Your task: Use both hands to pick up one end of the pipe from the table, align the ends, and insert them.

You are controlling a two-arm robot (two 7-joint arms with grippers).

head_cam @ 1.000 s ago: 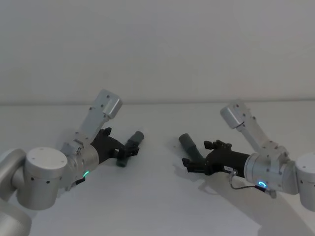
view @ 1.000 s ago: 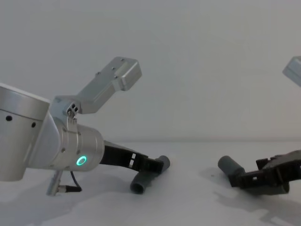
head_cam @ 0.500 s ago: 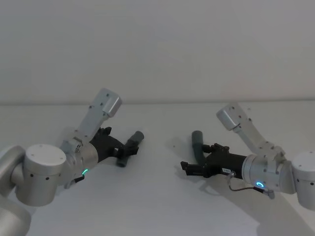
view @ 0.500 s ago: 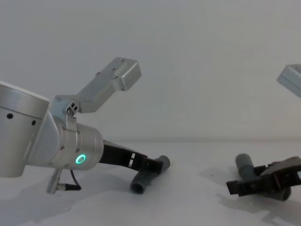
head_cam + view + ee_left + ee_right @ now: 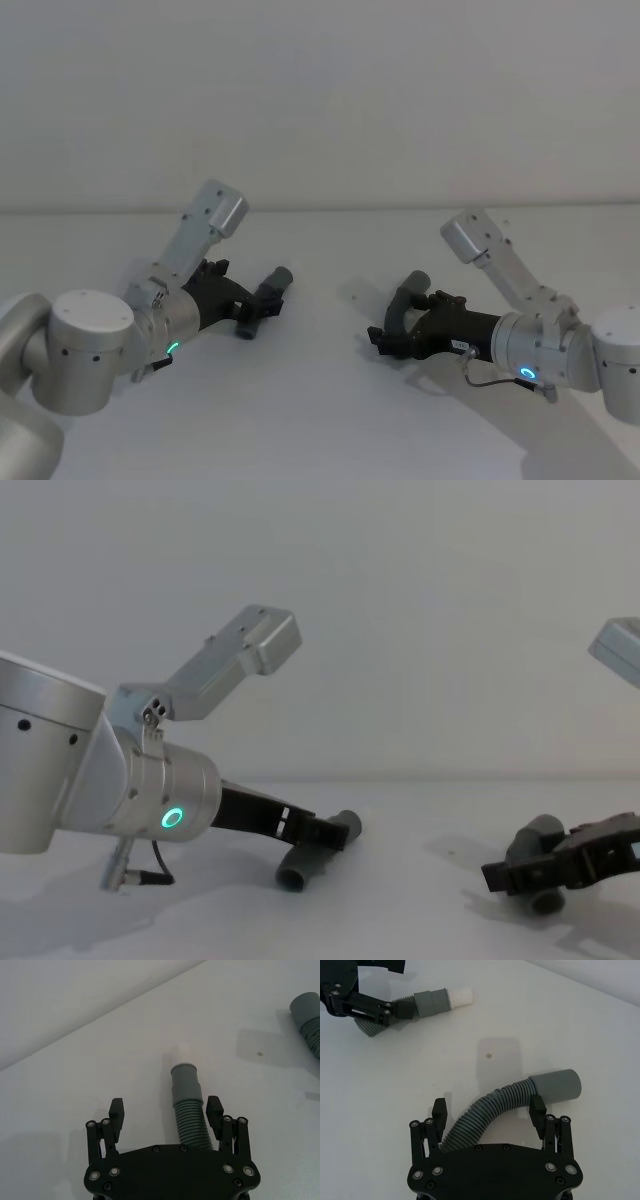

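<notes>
So, both arms were down low over the plain white table (image 5: 320,420), angled in toward each other with a stretch of bare surface between them.

The left black two-finger gripper (image 5: 252,308) sat on the left side of the table, straddling the shorter dark-grey ribbed hose piece (image 5: 268,295). In the left wrist view that gripper (image 5: 166,1107) had its fingers spread apart. The hose (image 5: 187,1105) ran out between them, closer to one finger than the other, with a clear gap on the far side, so nothing was clamped. Its smooth grey cuff (image 5: 185,1080) and narrow white tip (image 5: 182,1052) stuck out past the fingertips, pointing toward the back wall.

The right black two-finger gripper (image 5: 395,325) was over on the right side, also wide open. In the right wrist view the longer bent ribbed hose piece (image 5: 510,1097) curved through the gap between its fingers. Its smooth grey cuff (image 5: 555,1086) lay just beside one fingertip, and I couldn't tell if they touched. From the chest camera that hose (image 5: 540,840) showed right behind the gripper (image 5: 510,872).

The two hoses were well apart, not joined. A green ring light (image 5: 175,818) glowed on the left arm.
</notes>
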